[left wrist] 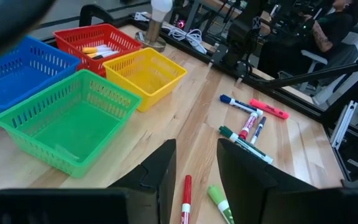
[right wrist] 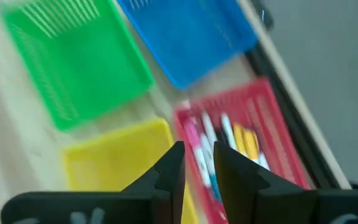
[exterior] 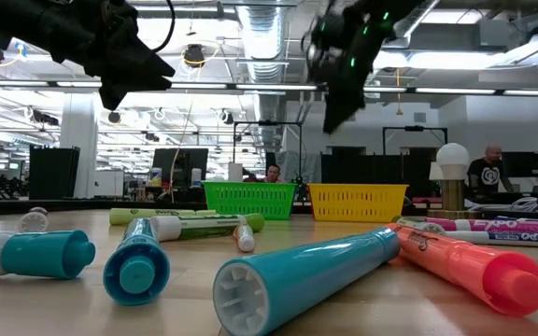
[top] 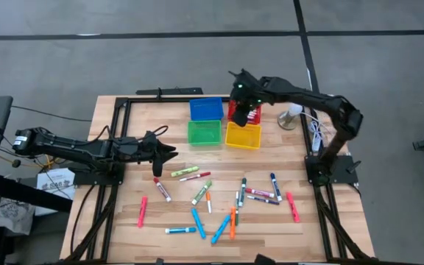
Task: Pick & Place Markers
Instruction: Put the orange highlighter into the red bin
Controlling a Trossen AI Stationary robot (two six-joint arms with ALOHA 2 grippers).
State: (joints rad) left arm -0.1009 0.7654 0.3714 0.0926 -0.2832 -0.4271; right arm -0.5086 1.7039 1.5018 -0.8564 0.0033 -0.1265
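Several markers (top: 219, 202) with caps of many colours lie scattered flat on the near half of the wooden table (top: 124, 221). A few more lie inside the red bin (right wrist: 272, 124). My right gripper (top: 243, 110) hangs above the red bin, open with a narrow gap and empty; in its wrist view (right wrist: 197, 165) the binned markers (right wrist: 210, 140) show below the fingers. My left gripper (top: 164, 153) is open and empty above the table's left middle. In its wrist view (left wrist: 194, 168) a red marker (left wrist: 186, 199) and a green marker (left wrist: 219, 202) lie just below.
Blue (top: 206, 109), green (top: 204, 133) and yellow (top: 243, 135) bins stand beside the red bin at the table's far middle. A small white lamp (top: 293, 114) and a white cable (top: 315, 132) sit at the far right. People sit in the room behind (exterior: 486, 168).
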